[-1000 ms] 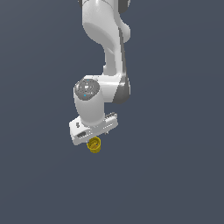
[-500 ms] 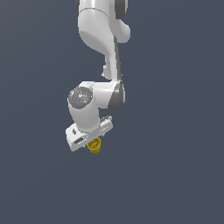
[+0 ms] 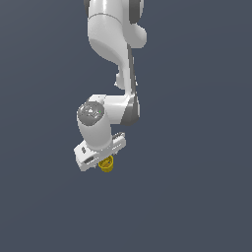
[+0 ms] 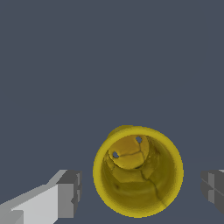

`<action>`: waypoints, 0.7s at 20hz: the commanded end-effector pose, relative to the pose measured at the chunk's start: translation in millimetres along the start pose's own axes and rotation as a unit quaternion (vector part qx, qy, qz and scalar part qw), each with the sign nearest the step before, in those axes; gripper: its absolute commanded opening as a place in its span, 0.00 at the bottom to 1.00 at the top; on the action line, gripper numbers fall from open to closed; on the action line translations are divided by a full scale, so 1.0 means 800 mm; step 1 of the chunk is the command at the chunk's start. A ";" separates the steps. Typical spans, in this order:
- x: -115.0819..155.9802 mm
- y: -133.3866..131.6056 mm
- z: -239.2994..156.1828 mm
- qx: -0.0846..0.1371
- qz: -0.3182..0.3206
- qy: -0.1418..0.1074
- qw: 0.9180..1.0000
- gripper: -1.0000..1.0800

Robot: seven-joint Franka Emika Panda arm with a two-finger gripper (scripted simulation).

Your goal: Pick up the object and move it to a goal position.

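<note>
Cup framed between spread fingers

In the wrist view the yellow cup (image 4: 138,171) is seen hollow-side up between the gripper (image 4: 142,189) fingers (image 4: 70,193), gaps left on both sides. In the exterior view the cup (image 3: 106,165) is seen just beneath the gripper (image 3: 100,158), against a plain grey backdrop.

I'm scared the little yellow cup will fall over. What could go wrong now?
1. The fingers stand on either side of the yellow cup with gaps, not touching it. If the gripper closes off-centre, one finger may push it first and tip it.

2. The cup is much narrower than the gripper, so a weak or crooked squeeze might let it slip when lifted.
</note>
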State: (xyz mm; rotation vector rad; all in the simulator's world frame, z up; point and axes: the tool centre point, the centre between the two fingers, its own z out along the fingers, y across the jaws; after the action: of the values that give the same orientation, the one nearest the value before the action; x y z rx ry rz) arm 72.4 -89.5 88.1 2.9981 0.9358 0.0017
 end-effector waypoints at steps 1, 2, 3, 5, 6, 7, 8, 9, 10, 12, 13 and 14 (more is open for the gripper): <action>-0.001 0.000 0.015 0.001 0.000 -0.001 1.000 0.96; -0.001 -0.001 0.022 0.001 -0.001 -0.001 1.000 0.96; -0.001 -0.001 0.030 0.001 -0.001 -0.001 1.000 0.96; -0.002 -0.001 0.042 0.001 -0.001 0.000 1.000 0.96; -0.001 -0.001 0.047 0.001 -0.002 0.000 1.000 0.96; -0.001 -0.001 0.050 0.001 -0.002 0.000 1.000 0.96; -0.001 -0.001 0.052 0.001 -0.002 0.000 1.000 0.96; -0.001 -0.001 0.053 0.001 -0.002 0.000 1.000 0.96; -0.001 0.000 0.053 0.001 -0.002 0.000 1.000 0.96; 0.000 0.000 0.052 0.001 -0.002 0.000 1.000 0.96; 0.000 0.000 0.052 0.001 -0.002 0.000 1.000 0.00; 0.000 0.000 0.052 0.001 -0.002 0.000 1.000 0.00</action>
State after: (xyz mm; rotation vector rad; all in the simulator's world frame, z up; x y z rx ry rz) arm 72.0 -90.0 46.3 2.9976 0.9405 -0.0009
